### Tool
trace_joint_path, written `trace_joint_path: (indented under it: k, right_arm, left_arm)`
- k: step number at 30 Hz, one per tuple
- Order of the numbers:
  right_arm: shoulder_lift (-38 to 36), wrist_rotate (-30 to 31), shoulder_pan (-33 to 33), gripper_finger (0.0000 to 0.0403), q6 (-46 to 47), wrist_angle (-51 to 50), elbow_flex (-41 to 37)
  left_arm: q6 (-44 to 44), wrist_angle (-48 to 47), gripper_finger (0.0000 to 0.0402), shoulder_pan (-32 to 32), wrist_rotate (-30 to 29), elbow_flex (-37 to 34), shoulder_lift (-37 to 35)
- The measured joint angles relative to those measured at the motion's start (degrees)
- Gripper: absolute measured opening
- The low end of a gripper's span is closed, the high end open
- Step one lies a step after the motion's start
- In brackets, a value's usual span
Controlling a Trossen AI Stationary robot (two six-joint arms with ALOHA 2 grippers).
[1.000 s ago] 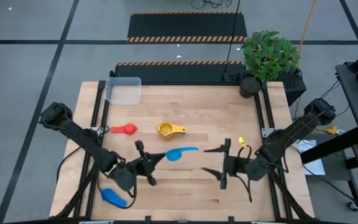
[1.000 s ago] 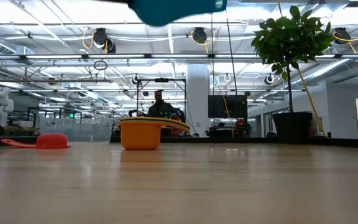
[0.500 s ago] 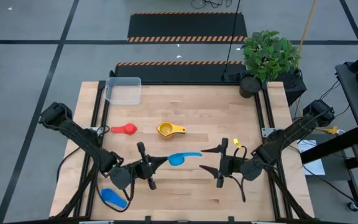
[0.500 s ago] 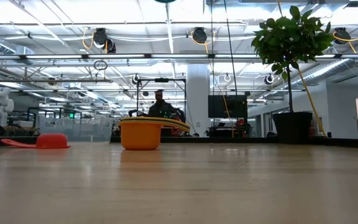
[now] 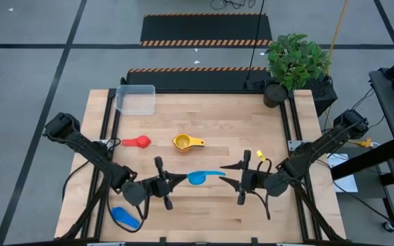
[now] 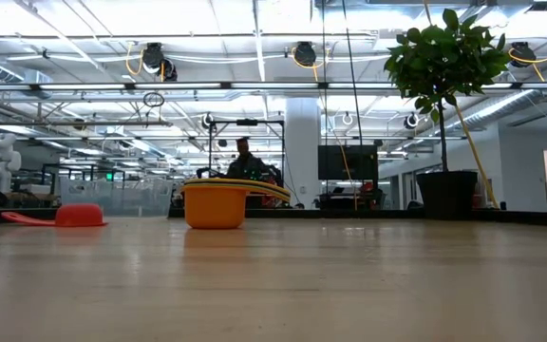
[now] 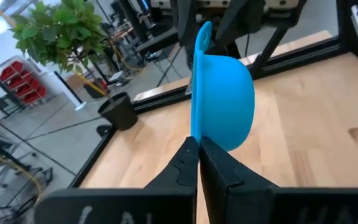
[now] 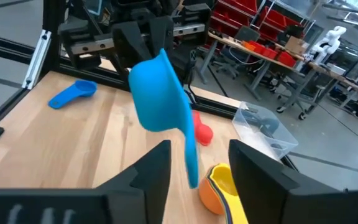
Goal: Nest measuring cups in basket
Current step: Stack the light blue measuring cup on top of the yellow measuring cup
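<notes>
My left gripper (image 5: 181, 178) (image 7: 199, 143) is shut on a light blue measuring cup (image 5: 197, 178) (image 7: 224, 102), held above the table's middle near part. The open right gripper (image 5: 238, 182) (image 8: 197, 158) faces it; the cup's handle (image 8: 190, 152) reaches between its fingers without plainly touching. An orange cup with a yellow one inside (image 5: 185, 142) (image 6: 215, 203) and a red cup (image 5: 139, 142) (image 6: 79, 215) stand on the table. A second blue cup (image 5: 124, 216) lies at the near left. The clear basket (image 5: 136, 99) sits at the far left corner. My left gripper pinches the bowl's rim (image 7: 195, 127) on the side opposite the handle, between its two fingers, coming level from the table's left. The cup is lifted clear and turned on its side, with the handle (image 5: 216, 173) pointing away toward the right gripper.
A potted plant (image 5: 294, 63) stands at the table's far right corner. A small yellow tag hangs on the right gripper's cable. Bare wood lies between the cups and the basket (image 8: 263, 127).
My left gripper has carried the blue cup upward, out of the top of the low view, and a little toward the right gripper. The right gripper has stayed about in place, and the handle now lies between its fingers.
</notes>
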Motion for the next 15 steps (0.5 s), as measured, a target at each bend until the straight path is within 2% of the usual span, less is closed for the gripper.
trace_joint_path:
  k: [8,15]
  right_arm:
    - [0.00,-4.54,0.01,0.0108,-1.43,2.13,0.02]
    - [0.00,-4.55,0.01,0.0083,-2.00,2.32,0.02]
  left_arm:
    - [1.16,1.48,0.0004,0.00,1.25,0.00,0.00]
    - [1.18,1.49,0.0003,0.00,1.25,0.00,0.00]
